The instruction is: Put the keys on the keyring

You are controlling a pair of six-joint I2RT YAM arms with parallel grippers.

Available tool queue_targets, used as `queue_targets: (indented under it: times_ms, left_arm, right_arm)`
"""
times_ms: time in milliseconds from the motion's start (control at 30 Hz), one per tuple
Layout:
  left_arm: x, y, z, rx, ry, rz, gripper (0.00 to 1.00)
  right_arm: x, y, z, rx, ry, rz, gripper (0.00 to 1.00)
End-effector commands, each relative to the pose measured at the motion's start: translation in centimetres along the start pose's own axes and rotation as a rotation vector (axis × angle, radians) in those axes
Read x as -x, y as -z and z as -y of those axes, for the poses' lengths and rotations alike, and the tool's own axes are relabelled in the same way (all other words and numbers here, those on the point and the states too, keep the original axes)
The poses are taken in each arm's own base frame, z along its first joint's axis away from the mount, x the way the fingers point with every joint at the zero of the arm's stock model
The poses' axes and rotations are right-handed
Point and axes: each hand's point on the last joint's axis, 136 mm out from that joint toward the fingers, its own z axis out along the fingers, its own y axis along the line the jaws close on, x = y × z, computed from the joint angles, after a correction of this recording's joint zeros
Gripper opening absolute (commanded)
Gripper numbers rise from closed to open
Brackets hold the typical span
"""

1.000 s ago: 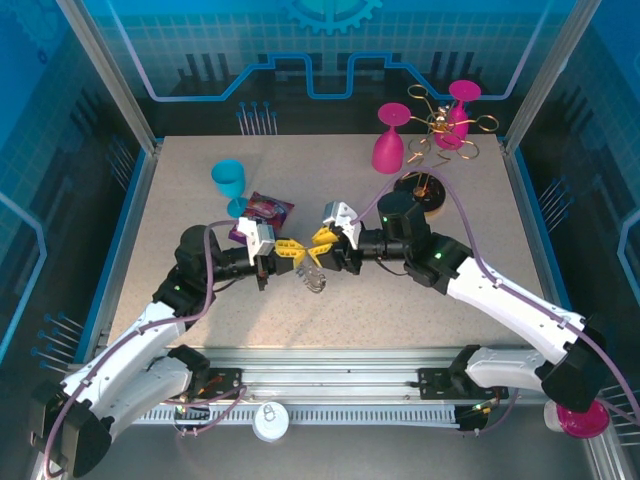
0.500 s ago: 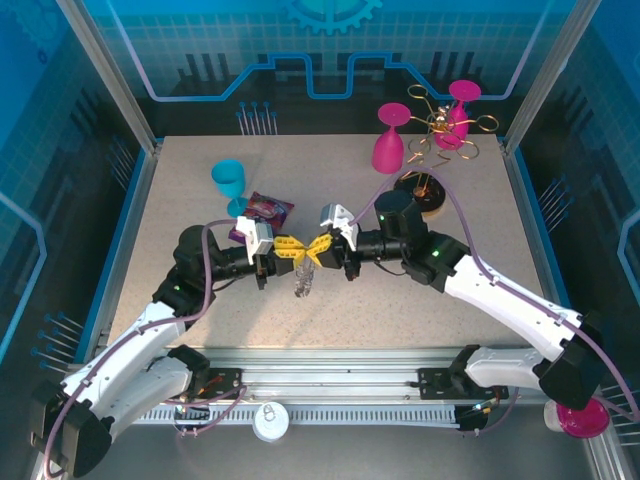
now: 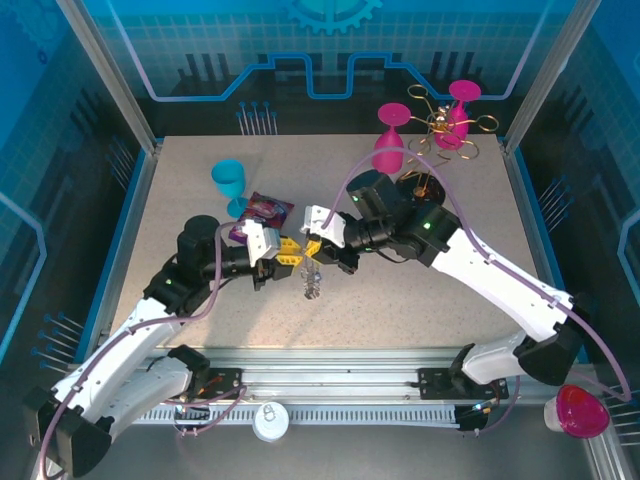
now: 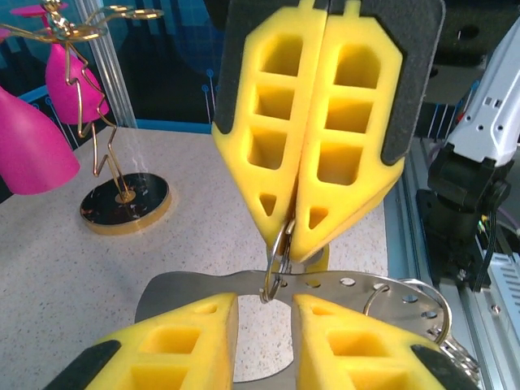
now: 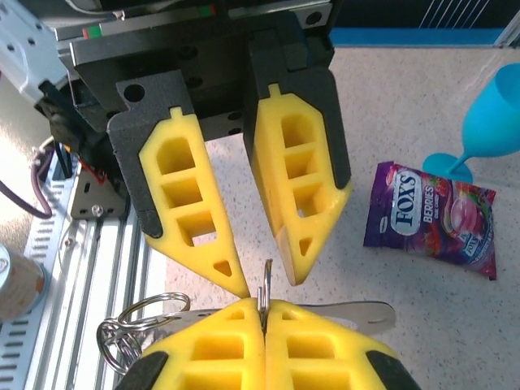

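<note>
My right gripper [image 5: 262, 313] is shut on a small split ring [image 5: 265, 280] of the keyring [image 3: 312, 285], a silvery bundle hanging above the table's middle. Its flat perforated strip [image 4: 187, 288] lies crosswise, and wire loops [image 5: 134, 321] dangle at one end. My left gripper [image 4: 264, 325] faces the right one tip to tip, open, with the ring standing in its gap untouched. A yellow bit [image 4: 318, 262] peeks out behind the ring; I cannot tell whether it is one of the keys. The keys are otherwise hidden.
A purple candy packet [image 3: 262, 212] and a blue goblet [image 3: 228, 180] lie just behind my left gripper. At the back right stand a pink glass [image 3: 390, 150] and a gold wire rack [image 3: 440, 125] on a black round base [image 4: 126, 203].
The right gripper closed onto the split ring and the left gripper opened off it. The right arm's elbow rose and swung toward the back; both grippers stayed nearly in place.
</note>
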Motion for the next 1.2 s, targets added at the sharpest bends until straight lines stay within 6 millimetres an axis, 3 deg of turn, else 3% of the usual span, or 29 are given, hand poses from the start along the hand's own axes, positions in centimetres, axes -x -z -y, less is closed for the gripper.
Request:
queue_targets:
  times_ms: [0,333,467,533,667,800,1000,1167]
  left_arm:
    - [0.7,0.0,0.3,-0.021,-0.032,-0.002,0.23]
    - [1.6,-0.1,0.8,-0.058,-0.02,0.044,0.1]
    - [1.5,-0.1,0.9,-0.068,-0.018,0.043,0.0]
    - [1.6,0.0,1.0,-0.068,-0.024,0.046,0.0]
    - [1.7,0.2,1.2,-0.062,-0.041,0.069,0.0]
    - [2.4,0.4,1.1,-0.042,-0.056,0.121,0.0]
    - [2.9,0.5,0.7,-0.018,-0.035,0.162,0.0]
    - [3.3,0.6,0.0,0.027,-0.012,0.188,0.0]
  right_arm:
    - [-0.7,0.1,-0.8,0.017,0.05,-0.085,0.0]
    - [0.5,-1.0,-1.3,0.043,0.087,-0.075,0.0]
    - [1.3,-0.8,-1.4,0.041,0.086,-0.022,0.0]
    - [1.5,-0.4,-1.2,0.018,0.079,0.011,0.0]
    - [1.2,1.2,0.4,-0.063,0.002,0.123,0.24]
    - [0.1,2.4,1.3,-0.083,-0.113,0.228,0.39]
    - [-1.0,1.9,0.8,-0.06,-0.185,0.246,0.44]
    - [-0.5,1.2,0.5,-0.032,-0.205,0.269,0.45]
